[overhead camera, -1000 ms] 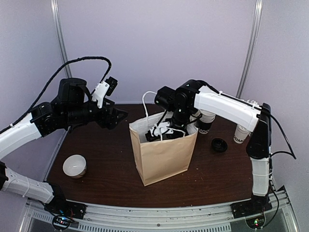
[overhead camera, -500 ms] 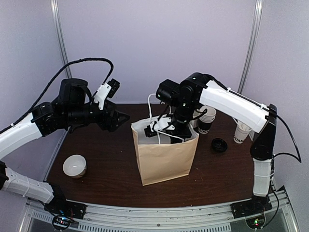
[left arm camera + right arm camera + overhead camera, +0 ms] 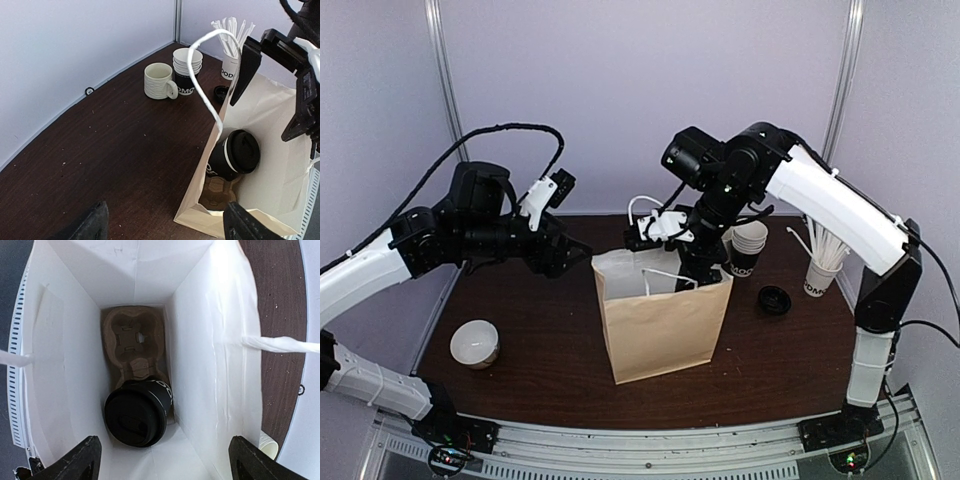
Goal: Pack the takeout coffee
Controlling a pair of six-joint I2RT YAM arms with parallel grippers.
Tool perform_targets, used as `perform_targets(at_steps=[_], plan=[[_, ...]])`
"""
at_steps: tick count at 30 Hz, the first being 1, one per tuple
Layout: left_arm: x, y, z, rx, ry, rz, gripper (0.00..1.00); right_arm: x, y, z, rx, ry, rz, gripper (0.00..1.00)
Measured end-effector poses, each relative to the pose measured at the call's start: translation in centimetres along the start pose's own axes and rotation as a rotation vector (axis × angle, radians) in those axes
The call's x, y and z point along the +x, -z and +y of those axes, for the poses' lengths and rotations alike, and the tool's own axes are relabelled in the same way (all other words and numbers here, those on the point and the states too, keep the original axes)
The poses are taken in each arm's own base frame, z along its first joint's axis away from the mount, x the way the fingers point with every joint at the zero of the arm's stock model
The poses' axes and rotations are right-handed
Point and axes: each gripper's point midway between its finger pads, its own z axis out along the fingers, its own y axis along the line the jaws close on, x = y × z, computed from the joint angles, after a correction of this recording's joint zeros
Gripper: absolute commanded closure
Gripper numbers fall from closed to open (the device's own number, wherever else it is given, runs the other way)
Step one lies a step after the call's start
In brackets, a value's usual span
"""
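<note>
The takeout coffee [image 3: 136, 419], black-lidded with a black band, sits at the bottom of the open paper bag [image 3: 660, 320]. It leans at one end of a brown cardboard carrier [image 3: 134, 340]. My right gripper [image 3: 678, 250] hangs open just above the bag's mouth, looking straight down, with nothing between its fingers. The same cup [image 3: 235, 155] shows through the bag's mouth in the left wrist view. My left gripper [image 3: 570, 255] is open and empty in the air left of the bag's top edge.
Behind the bag stand a white handled mug [image 3: 159, 81], a stack of paper cups [image 3: 748, 248] and a cup of white sticks [image 3: 820, 265]. A loose black lid [image 3: 774, 300] lies to the bag's right. A round white container [image 3: 475, 343] sits front left.
My right gripper has risen out of the bag to just above its mouth, leaving the coffee inside. The left arm drifted slightly toward the bag.
</note>
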Motion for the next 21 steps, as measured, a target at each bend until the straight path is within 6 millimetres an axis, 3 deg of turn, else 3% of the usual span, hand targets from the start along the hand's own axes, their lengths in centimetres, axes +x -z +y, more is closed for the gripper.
perform_targets(at_steps=[4,15,18,21], plan=[[-1.0,0.6,0.4,-0.027,-0.015,-0.013,0.18,-0.4,1.5,0.2,0.015,0.008,-0.036,0.09],[-2.7,2.0,2.4,-0.15,-0.075,-0.035,0.18,-0.9,8.8,0.5,0.149,0.031,-0.169,0.14],[-2.9,2.3,3.0,-0.183,-0.091,-0.032,0.17,-0.1,11.2,-0.2,0.21,0.003,-0.208,0.17],[-3.5,3.1,4.1,-0.252,-0.12,-0.031,0.16,2.0,13.9,-1.9,0.287,-0.075,-0.249,0.21]])
